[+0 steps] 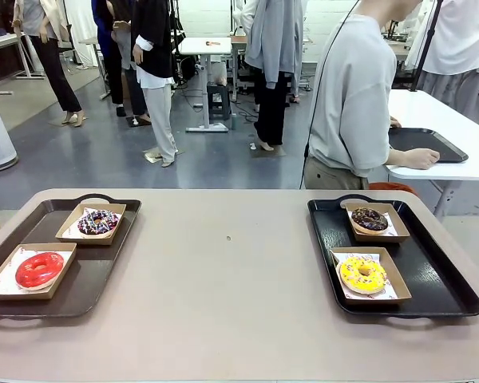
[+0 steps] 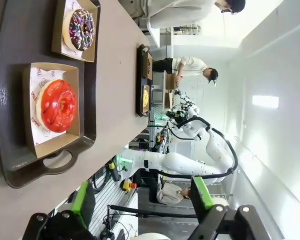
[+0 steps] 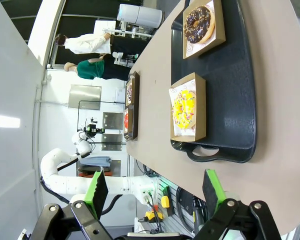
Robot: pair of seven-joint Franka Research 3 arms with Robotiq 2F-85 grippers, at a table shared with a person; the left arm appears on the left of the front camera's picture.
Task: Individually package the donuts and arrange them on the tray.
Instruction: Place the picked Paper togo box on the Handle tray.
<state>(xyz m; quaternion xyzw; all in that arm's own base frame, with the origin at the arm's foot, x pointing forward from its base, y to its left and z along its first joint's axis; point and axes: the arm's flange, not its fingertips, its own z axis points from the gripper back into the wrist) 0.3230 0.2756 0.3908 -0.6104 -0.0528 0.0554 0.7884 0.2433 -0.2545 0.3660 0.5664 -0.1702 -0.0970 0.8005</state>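
On the brown tray (image 1: 104,263) at nine o'clock sit the glossy red ring donut (image 1: 39,270) and sprinkled chocolate donut (image 1: 97,222); on the black tray (image 1: 443,279) at three o'clock, the yellow sprinkled donut (image 1: 362,274) and dark chocolate donut (image 1: 369,219). Left gripper (image 2: 140,200) and right gripper (image 3: 155,190) both gape wide, empty. A pinch may dent icing or drag a shallow cardboard boat (image 1: 12,287).

The red donut (image 1: 39,270) has a glossy, smooth glaze; the yellow donut (image 1: 363,274) looks duller and speckled with sprinkles. Each sits on printed paper in a matt brown cardboard box (image 1: 64,252). The dark trays (image 1: 443,279) are smooth plastic with a slight sheen, the bench (image 1: 223,271) matt beige.
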